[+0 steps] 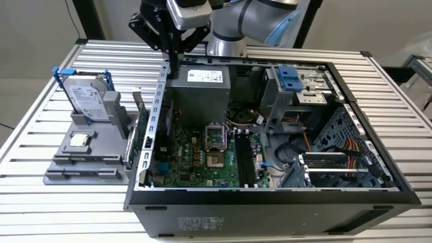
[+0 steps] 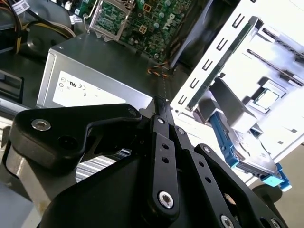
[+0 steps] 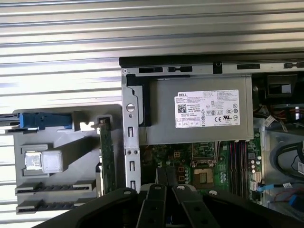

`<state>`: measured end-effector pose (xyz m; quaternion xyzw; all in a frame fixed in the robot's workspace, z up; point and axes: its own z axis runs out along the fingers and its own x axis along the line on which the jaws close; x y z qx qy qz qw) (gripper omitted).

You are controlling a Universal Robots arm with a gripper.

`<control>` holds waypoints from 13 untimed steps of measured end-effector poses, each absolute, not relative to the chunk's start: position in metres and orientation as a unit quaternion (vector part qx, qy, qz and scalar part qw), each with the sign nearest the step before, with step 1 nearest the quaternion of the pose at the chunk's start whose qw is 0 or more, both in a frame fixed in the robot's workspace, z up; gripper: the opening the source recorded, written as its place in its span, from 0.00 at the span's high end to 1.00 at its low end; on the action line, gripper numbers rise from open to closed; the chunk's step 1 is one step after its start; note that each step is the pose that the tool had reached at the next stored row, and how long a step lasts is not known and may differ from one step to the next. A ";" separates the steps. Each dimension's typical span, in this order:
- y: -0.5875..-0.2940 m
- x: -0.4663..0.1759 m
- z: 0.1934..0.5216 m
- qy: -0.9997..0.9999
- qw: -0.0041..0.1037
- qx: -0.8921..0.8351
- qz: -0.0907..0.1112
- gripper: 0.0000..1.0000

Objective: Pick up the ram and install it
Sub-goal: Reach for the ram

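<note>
Slats of ribbed aluminium make up the desk (image 1: pixel 40 212), on which a black, open-sided computer case (image 1: pixel 270 220) is laid with its green motherboard (image 1: pixel 202 162) exposed. In the exterior view, a grey plastic holder (image 1: pixel 81 174) is set just beside the case, on that view's left. In this holder a silver hard drive in a blue-handled bracket (image 1: pixel 86 98) is stood upright, and a small square silver processor chip (image 1: pixel 81 140) is laid flat. The thin, long, dark bluish-green ram stick (image 3: pixel 107 156) is seen in the first wrist view, stood on its long edge in a slot of the holder on the side nearest the case wall, outside the case. The black pincer (image 1: pixel 171 70) is held above the case's rim, close to the grey metal power-supply box (image 1: pixel 199 88) and apart from the ram. Its fingers are pressed together, and nothing is pinched between them.
</note>
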<state>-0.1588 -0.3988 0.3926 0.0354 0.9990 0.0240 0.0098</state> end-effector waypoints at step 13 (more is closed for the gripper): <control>-0.399 -0.170 0.393 0.999 0.009 0.035 0.024 1.00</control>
